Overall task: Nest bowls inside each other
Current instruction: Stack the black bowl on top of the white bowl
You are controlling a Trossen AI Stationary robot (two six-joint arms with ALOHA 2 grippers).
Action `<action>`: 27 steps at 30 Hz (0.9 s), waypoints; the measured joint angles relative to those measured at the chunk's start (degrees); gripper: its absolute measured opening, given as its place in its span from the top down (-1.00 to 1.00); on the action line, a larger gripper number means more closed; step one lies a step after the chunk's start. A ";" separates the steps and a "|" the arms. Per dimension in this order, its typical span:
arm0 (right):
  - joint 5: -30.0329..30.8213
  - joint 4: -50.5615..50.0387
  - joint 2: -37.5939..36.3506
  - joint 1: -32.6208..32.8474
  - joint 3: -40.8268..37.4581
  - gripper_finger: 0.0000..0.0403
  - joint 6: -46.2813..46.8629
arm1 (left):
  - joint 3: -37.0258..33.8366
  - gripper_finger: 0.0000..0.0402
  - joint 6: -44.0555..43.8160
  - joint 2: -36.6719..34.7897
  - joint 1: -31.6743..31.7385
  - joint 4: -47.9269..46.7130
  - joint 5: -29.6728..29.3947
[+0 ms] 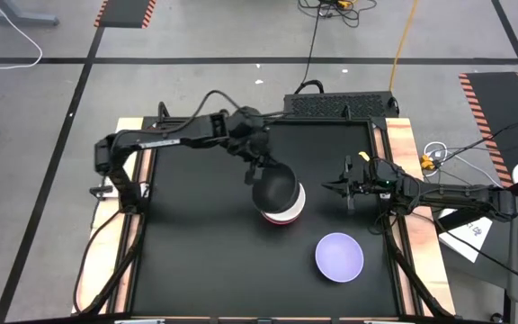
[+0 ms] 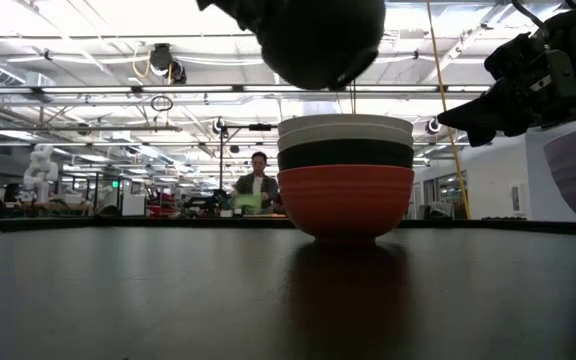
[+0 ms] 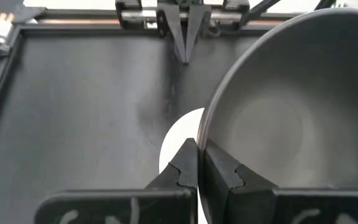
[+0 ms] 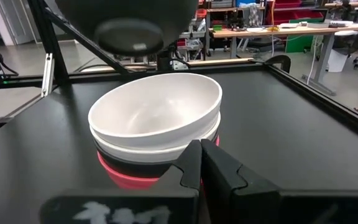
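A stack of bowls stands on the black table mat: red at the bottom, black above it, then two white ones, also seen in the right wrist view. My left gripper is shut on another black bowl, held in the air just above the stack. A pale lavender bowl stands alone on its base toward the near right. My right gripper is shut and empty, hovering right of the stack. My left gripper pinches the black bowl's rim, one finger inside the bowl and one outside. The fingers come from above and from the table's far left, slanting down. The bowl hangs lifted clear over the stack, mouth up and slightly tilted.
The raised wooden table edges frame the mat. A black box lies along the far edge. Bare mat lies to the left and near side of the stack. A person is far off in the room behind.
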 joint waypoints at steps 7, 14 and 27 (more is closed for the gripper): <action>-0.02 -0.11 0.00 -0.01 0.00 1.00 -0.11 | 5.66 0.97 0.19 5.86 1.62 -5.60 -0.02; -0.02 -0.37 0.00 0.00 0.00 1.00 -0.95 | 9.02 0.97 0.17 10.47 2.94 -10.31 0.01; 0.00 -0.37 0.00 0.00 0.00 1.00 -1.00 | 15.46 0.97 1.65 15.45 1.44 -21.57 -5.32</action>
